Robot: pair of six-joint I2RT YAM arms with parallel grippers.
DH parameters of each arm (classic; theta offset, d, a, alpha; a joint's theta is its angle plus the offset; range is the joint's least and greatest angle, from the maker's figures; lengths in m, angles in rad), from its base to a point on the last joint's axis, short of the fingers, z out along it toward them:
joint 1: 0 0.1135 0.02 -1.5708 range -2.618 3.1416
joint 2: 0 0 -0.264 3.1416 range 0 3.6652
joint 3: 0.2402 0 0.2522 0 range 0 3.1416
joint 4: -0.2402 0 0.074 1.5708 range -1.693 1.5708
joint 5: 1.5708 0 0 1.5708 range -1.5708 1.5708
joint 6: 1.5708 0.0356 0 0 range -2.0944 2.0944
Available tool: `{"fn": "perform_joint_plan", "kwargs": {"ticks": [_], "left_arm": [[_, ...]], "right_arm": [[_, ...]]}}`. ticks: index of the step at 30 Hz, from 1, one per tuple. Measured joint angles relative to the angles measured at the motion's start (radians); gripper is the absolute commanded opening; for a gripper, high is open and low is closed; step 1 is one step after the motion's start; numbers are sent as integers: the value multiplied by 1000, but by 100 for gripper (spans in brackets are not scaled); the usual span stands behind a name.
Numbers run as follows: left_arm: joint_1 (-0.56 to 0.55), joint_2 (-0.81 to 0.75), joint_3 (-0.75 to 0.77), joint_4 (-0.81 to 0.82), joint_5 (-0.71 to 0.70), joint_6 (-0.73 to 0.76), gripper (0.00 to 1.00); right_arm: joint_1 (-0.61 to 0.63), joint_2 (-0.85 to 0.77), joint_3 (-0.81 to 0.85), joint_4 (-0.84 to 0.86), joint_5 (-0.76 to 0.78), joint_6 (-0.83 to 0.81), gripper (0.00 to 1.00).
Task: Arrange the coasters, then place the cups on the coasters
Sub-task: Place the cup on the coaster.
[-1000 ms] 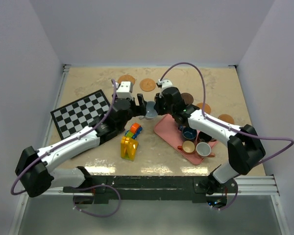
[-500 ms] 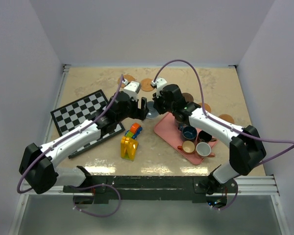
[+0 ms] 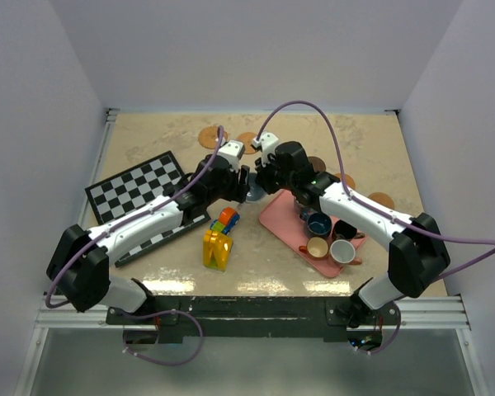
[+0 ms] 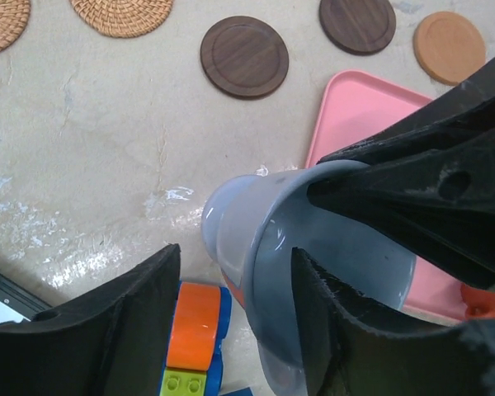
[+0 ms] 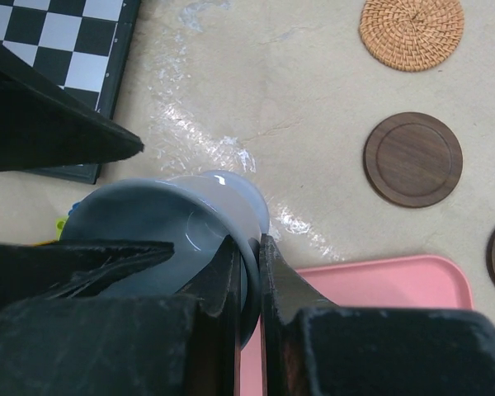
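Note:
A pale blue cup [image 3: 252, 191] hangs tilted above the table between both arms. My right gripper [image 5: 249, 241] is shut on its rim [image 5: 268, 247], one finger inside and one outside. My left gripper [image 4: 237, 250] is open and straddles the opposite wall of the cup [image 4: 256, 247], with a gap still showing on the outer side. Woven orange coasters [image 3: 213, 134] [image 3: 247, 142], dark brown coasters [image 3: 315, 165] and plain orange ones [image 3: 343, 180] [image 3: 381, 200] lie scattered at the back. Navy [image 3: 319, 223], black [image 3: 344, 230], tan [image 3: 317, 247] and grey-white [image 3: 341, 251] cups sit on the pink tray [image 3: 276, 219].
A checkerboard [image 3: 136, 194] lies at the left under my left arm. Colourful toy blocks [image 3: 219, 239] stand just in front of the held cup, directly below my left gripper's fingers [image 4: 132, 322]. Walls enclose the table on three sides.
My left gripper has moved right up to the cup, slid one finger inside it, and its jaws have narrowed. The right gripper has kept its hold and barely shifted.

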Motion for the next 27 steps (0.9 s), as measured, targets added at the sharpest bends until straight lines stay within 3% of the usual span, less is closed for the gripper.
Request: {"fn": "perform_joint_plan", "kwargs": {"ticks": [2,6,7,11,14,16,20,27], "left_arm": [[0,23,9,2,-2,-1,39],[-6,56,28,21,-12,-10,0],[-5,64,34,23,-32,-16,0],[-7,90,52,24,-69,-15,0],[-1,98,66,5,-88,-6,0],[7,113,93,-25,-107,-6,0],[64,166,178,-58,-117,-13,0],[231,251,327,-60,-121,-35,0]], "right_arm": [[0,0,0,0,-2,-2,0],[4,1,0,-3,9,-2,0],[6,1,0,0,22,5,0],[14,6,2,25,64,26,33],[10,8,2,58,82,40,70],[8,6,2,96,115,53,83],[-13,-12,2,164,180,54,91],[-163,-38,13,295,204,97,92]]}}
